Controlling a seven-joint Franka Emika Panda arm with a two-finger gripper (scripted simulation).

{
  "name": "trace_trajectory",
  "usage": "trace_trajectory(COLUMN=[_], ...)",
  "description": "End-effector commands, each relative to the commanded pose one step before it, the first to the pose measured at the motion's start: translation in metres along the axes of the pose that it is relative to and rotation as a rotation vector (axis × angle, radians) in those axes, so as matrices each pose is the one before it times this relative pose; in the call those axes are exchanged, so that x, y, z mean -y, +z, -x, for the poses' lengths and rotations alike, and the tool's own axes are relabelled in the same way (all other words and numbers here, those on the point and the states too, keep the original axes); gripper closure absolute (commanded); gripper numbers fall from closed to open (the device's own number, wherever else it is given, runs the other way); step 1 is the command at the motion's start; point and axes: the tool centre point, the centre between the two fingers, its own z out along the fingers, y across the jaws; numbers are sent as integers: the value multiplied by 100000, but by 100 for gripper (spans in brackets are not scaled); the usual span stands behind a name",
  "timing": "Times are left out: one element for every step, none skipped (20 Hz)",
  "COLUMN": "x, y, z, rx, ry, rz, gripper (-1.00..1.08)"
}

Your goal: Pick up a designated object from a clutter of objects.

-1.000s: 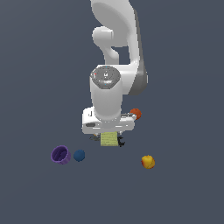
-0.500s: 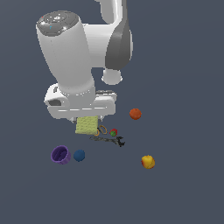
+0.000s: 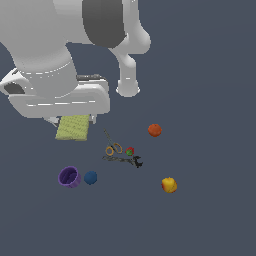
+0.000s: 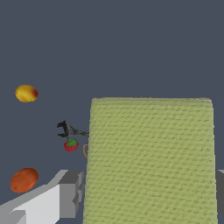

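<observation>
Between the gripper's (image 4: 148,192) fingers (image 4: 70,192) the green pad (image 3: 73,128) sits pinched and now hangs higher, clear of the scissors (image 3: 112,145) and berry (image 3: 130,151) below, so the pick looks essentially done

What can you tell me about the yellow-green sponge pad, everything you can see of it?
The flat pale yellow-green rectangular sponge pad has a fine woven-looking texture and straight edges. In the wrist view it fills much of the picture, flanked by the end effector's grey fingers, apparently clamped between them. In the exterior view it hangs just under the white arm, toward the exterior view's left of the scissors and other small items.
</observation>
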Motion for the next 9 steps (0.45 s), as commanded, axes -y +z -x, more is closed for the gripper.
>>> trace_trajectory(x=[-778, -235, -194, -166, -134, -103, -73, -43, -14], y=[-1148, -310, -260, -217, -174, -133, -94, -56, -19], z=[-12, -9, -12, -9, -9, -7, -6, -3, -1], rx=[2, 0, 17, 0, 0, 0, 0, 0, 0], ry=[-118, 0, 16, 0, 0, 0, 0, 0, 0], rz=[20, 0, 43, 0, 0, 0, 0, 0, 0], gripper=[108, 108, 108, 108, 108, 108, 108, 108, 108])
